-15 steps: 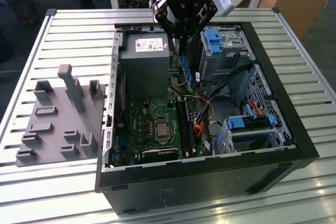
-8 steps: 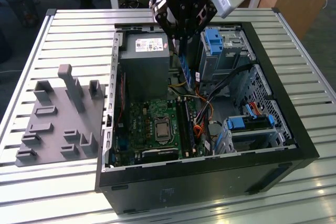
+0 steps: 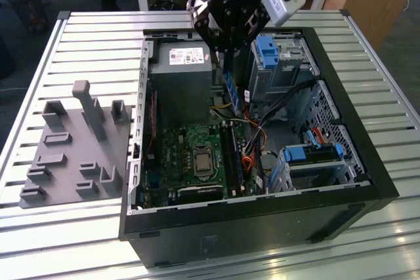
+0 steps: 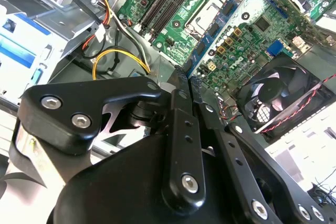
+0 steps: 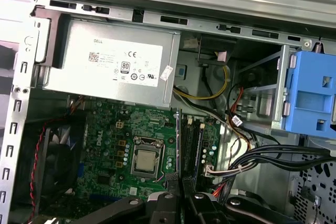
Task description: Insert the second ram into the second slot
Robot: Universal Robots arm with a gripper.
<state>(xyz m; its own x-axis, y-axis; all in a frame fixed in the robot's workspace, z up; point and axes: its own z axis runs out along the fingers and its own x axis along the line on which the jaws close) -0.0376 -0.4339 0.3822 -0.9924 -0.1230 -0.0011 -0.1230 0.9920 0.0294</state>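
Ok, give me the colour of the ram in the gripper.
Blue. The second ram, held in the gripper, shows best in the second wrist view.

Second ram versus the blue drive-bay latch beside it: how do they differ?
The second ram is a thin, long circuit-board stick; the drive-bay latch is a chunky plastic block. The ram is clamped in the gripper; the latch sits mounted on its metal bay. Both are blue.
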